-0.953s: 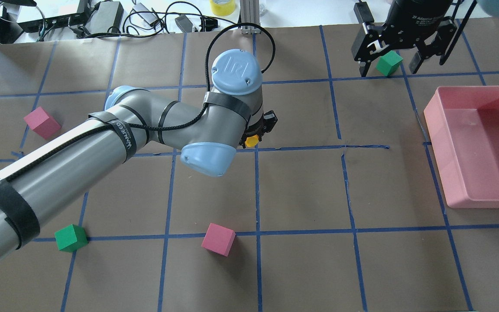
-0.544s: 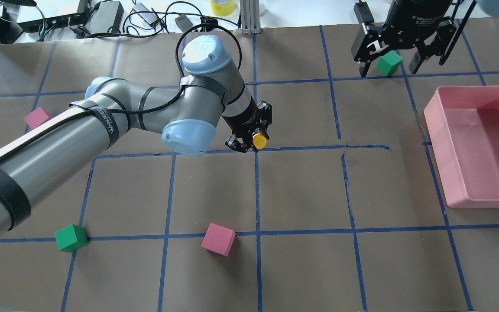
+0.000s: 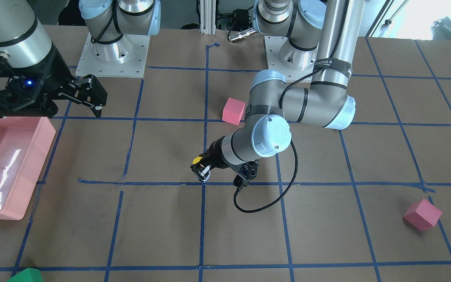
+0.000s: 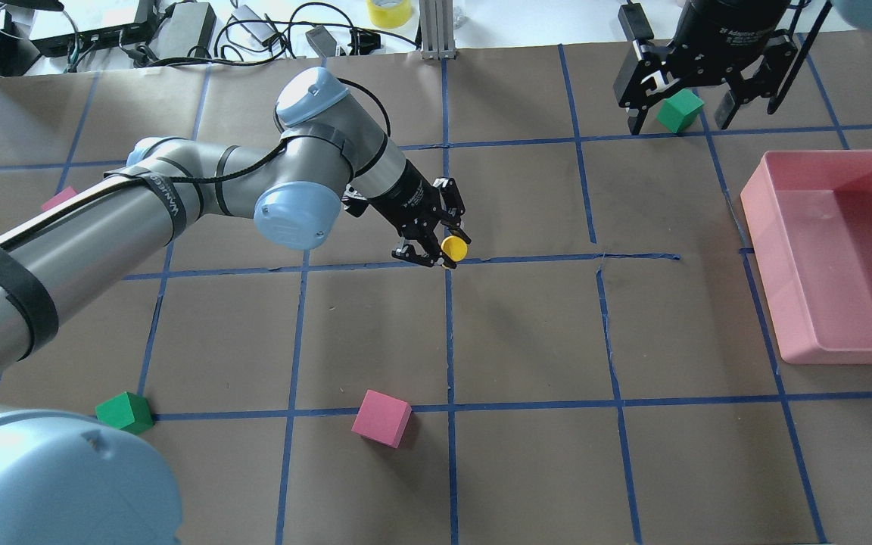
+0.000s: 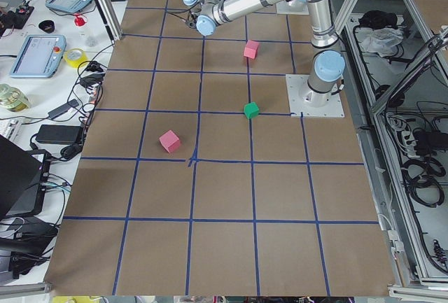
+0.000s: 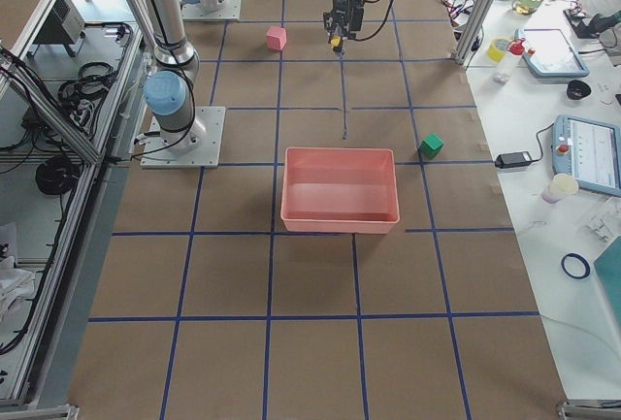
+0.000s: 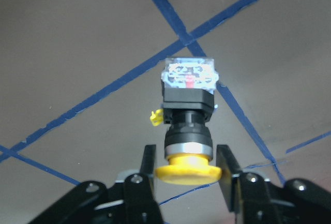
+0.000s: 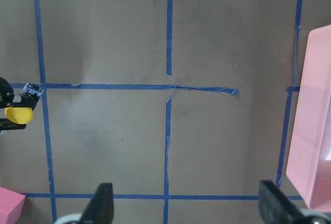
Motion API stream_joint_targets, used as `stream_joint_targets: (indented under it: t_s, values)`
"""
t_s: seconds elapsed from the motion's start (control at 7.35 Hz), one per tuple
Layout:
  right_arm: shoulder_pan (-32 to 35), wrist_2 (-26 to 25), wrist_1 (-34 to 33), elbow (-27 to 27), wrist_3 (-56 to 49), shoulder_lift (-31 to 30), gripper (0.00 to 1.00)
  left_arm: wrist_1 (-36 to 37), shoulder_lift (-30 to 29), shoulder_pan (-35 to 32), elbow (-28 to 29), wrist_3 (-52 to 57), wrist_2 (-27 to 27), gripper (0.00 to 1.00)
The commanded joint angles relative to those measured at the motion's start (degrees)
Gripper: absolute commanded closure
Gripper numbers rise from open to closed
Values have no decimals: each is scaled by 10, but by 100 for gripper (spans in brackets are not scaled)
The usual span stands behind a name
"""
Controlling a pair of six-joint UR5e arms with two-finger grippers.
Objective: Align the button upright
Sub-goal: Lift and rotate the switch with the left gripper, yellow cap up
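1. The left hand (image 7: 187, 168) is gripping the button (image 7: 187, 107), its fingers (image 7: 148, 164) pressing on both sides of the yellow cap.
2. The button is pointing its whitish base away from the hand, toward the surface (image 7: 77, 38); whether they are touching, I cannot tell.
3. The right hand (image 8: 187, 203) is hanging wide open, holding nothing, well apart from the button.

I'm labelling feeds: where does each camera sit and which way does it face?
Left wrist: looks past the left gripper at the button it clamps.
Right wrist: looks down between right gripper fingers at the table.
Overhead: from behind, looking forward-down; left arm enters left.
Front-facing: across the table, facing both bases.
Exterior left: table end beside left arm.
Exterior right: opposite end, pink bin central.
Both wrist views show the button's cap.
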Motion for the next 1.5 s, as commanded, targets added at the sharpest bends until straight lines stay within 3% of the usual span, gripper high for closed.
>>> stream_joint_targets:
  t_s: [0.0,0.41,0.95,1.09,1.22,1.36]
  values:
    - [-1,1,-1,7,-1,-1,0,-2,-11,14,0,-3,-14,100]
    - [-2,1,-1,7,-1,-1,0,-2,-24,14,2,-17,-51,100]
    - [-2,1,-1,7,-1,-1,0,-1,-30,16,-4,-9,-48,98]
    - [-2,0,-1,7,-1,-1,0,-1,-30,16,-4,-9,-44,82]
    - [-2,0,-1,7,-1,-1,0,5,-29,16,-3,-10,-43,33]
    - [-2,0,-1,7,-1,-1,0,5,-25,16,-1,-9,-38,0]
